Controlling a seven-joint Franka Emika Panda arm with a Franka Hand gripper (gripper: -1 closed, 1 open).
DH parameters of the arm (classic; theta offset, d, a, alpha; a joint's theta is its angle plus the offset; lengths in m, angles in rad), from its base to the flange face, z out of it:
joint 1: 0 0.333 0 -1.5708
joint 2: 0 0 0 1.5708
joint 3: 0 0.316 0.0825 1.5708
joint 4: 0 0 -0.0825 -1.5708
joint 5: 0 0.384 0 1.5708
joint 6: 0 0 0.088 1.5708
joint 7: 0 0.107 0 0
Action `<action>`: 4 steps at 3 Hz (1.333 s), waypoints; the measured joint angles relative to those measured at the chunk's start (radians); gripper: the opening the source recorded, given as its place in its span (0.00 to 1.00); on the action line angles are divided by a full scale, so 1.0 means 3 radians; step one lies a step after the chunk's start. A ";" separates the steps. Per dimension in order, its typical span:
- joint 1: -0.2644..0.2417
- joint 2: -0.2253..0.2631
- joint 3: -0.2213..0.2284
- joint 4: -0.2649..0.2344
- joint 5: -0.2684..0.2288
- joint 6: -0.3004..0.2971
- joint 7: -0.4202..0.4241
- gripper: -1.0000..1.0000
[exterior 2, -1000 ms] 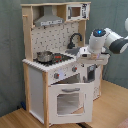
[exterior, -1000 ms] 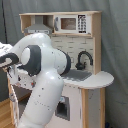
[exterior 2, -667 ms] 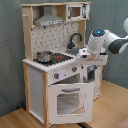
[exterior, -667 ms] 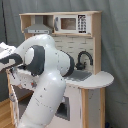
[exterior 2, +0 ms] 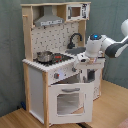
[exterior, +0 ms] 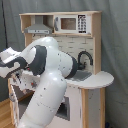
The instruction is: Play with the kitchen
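The end effector, its opening impossible to tell, is hovering beside the kitchen; descending carelessly risks striking the worktop.

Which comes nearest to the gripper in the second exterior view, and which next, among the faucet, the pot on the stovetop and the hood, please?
Measured from the gripper at the counter's front edge, on the second exterior view's right:
1. Faucet, just behind it over the sink.
2. Pot, toward the second exterior view's left on the stovetop.
3. Hood, high up at top left.
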 joint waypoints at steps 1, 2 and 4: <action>0.0000 0.0000 -0.0020 -0.0015 0.0000 0.0033 -0.0016 0.00; 0.0000 0.0000 -0.0171 -0.0112 0.0000 0.0269 -0.0111 0.00; 0.0061 -0.0002 -0.0538 -0.0294 -0.0016 0.0860 -0.0174 0.00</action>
